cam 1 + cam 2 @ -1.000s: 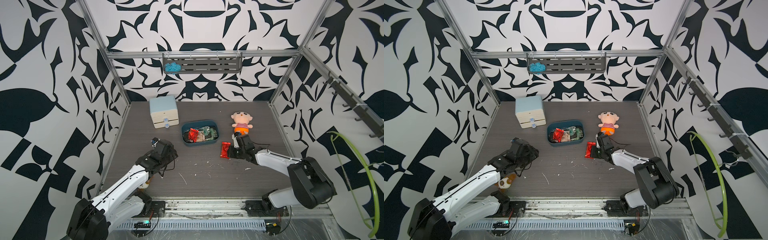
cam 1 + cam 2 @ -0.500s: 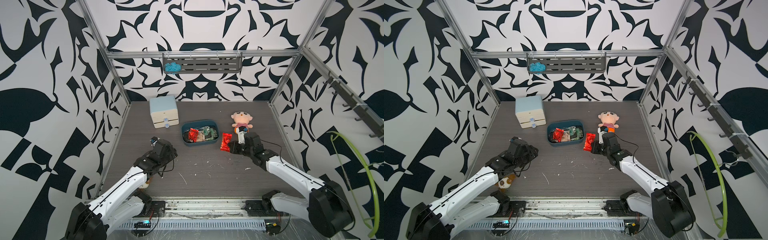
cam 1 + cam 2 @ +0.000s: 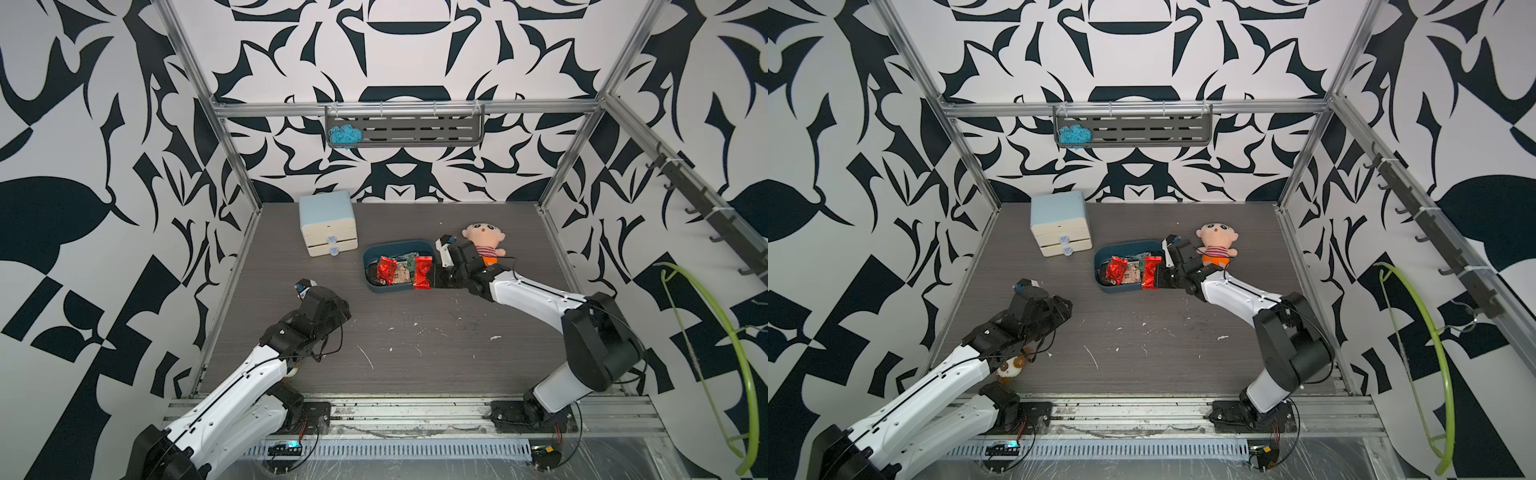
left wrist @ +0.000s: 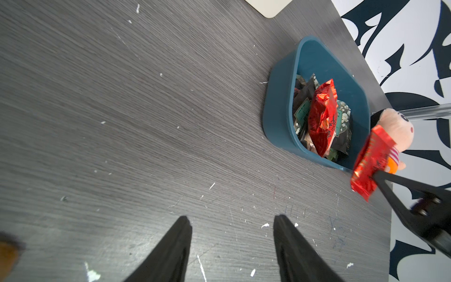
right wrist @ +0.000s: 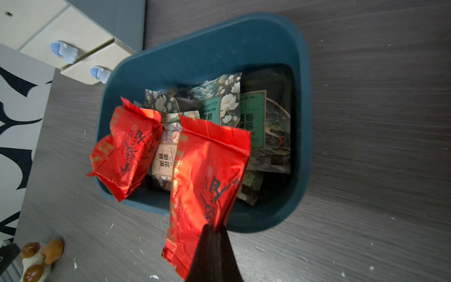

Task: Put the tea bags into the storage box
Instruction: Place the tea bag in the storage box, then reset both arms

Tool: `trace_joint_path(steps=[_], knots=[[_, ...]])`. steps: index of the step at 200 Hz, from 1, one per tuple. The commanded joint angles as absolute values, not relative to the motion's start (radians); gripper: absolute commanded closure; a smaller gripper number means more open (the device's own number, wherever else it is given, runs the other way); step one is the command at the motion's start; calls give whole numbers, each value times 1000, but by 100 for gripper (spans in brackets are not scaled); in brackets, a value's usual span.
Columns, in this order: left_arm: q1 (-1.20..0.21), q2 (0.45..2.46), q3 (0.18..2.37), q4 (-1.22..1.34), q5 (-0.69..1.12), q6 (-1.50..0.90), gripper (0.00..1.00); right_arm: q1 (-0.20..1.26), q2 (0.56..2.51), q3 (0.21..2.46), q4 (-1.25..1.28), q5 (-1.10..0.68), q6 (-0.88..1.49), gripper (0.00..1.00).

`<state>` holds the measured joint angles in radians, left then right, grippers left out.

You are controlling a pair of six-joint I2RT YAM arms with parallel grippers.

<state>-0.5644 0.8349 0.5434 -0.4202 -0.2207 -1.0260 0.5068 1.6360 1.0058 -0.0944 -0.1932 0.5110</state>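
— What do we have nearest us?

— Our left gripper, over a bare stretch of table. Its jaws stand apart at a middling gap, and we see nothing between them. Under that arm a small brown-and-white toy lies near the table's front edge.

— And on our right?

— Our right gripper is pinched tight on one edge of a red bag. The bag hangs crinkled from the tips, above the near right corner of the box. In the right wrist view, part of it covers the box's inside and part lies past the rim. In the left wrist view we see it lifted clear of the rim.

— What do we see inside the box?

— A second red bag leans at the left end. Beside and under it lie dark bags with green and beige labels, piled flat and overlapping. We cannot count them.

— And farther back?

— A doll is just right of the box, behind our right wrist. A drawer cabinet stands to the box's left rear, apart from it. On the back wall a shelf holds a blue bundle.
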Motion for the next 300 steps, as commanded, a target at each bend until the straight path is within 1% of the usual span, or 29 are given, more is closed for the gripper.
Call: trace_joint_path(steps=[1, 44, 87, 94, 106, 129, 147, 183, 188, 200, 203, 208, 215, 229, 242, 261, 265, 277, 288, 300], knots=[[-568, 809, 527, -454, -212, -1014, 40, 508, 1663, 1095, -101, -181, 488, 100], [-567, 783, 514, -471, -215, -1019, 40, 507, 1775, 1194, -141, -176, 474, 100], [-568, 779, 523, -486, -225, -1016, 40, 508, 1833, 1256, -171, -185, 472, 100], [-567, 779, 527, -490, -227, -1015, 41, 509, 1829, 1259, -177, -184, 471, 96], [-568, 779, 536, -501, -234, -1015, 40, 508, 1815, 1260, -191, -183, 467, 84], [-568, 776, 552, -505, -249, -997, 40, 508, 1750, 1233, -198, -178, 454, 66], [-568, 772, 568, -489, -240, -958, 38, 508, 1683, 1199, -191, -167, 453, 55], [-568, 771, 630, -496, -254, -925, 33, 484, 1523, 1109, -152, -137, 441, 46], [-568, 777, 647, -514, -267, -925, 27, 479, 1505, 1097, -148, -134, 436, 45], [-568, 800, 696, -561, -287, -911, 16, 470, 1461, 1069, -141, -110, 424, 43], [-567, 806, 712, -575, -288, -905, 10, 468, 1450, 1061, -140, -103, 421, 42], [-567, 821, 740, -601, -289, -896, 5, 466, 1434, 1048, -136, -89, 415, 40], [-567, 843, 777, -638, -285, -889, 0, 461, 1411, 1030, -131, -70, 414, 35], [-568, 886, 840, -686, -286, -869, 0, 454, 1373, 999, -121, -49, 413, 28], [-568, 924, 881, -702, -302, -853, 0, 454, 1334, 976, -120, -6, 419, 19], [-568, 976, 937, -691, -312, -796, 0, 454, 1275, 945, -109, 53, 443, 16], [-568, 988, 949, -687, -322, -785, 0, 454, 1260, 936, -102, 61, 442, 12], [-566, 1020, 980, -682, -375, -761, 0, 454, 1216, 901, -71, 89, 436, 8], [-563, 1052, 1008, -679, -416, -745, 0, 454, 1169, 866, -41, 123, 403, 1], [-561, 1078, 1020, -637, -434, -692, 0, 454, 1118, 817, 4, 167, 388, 1]])
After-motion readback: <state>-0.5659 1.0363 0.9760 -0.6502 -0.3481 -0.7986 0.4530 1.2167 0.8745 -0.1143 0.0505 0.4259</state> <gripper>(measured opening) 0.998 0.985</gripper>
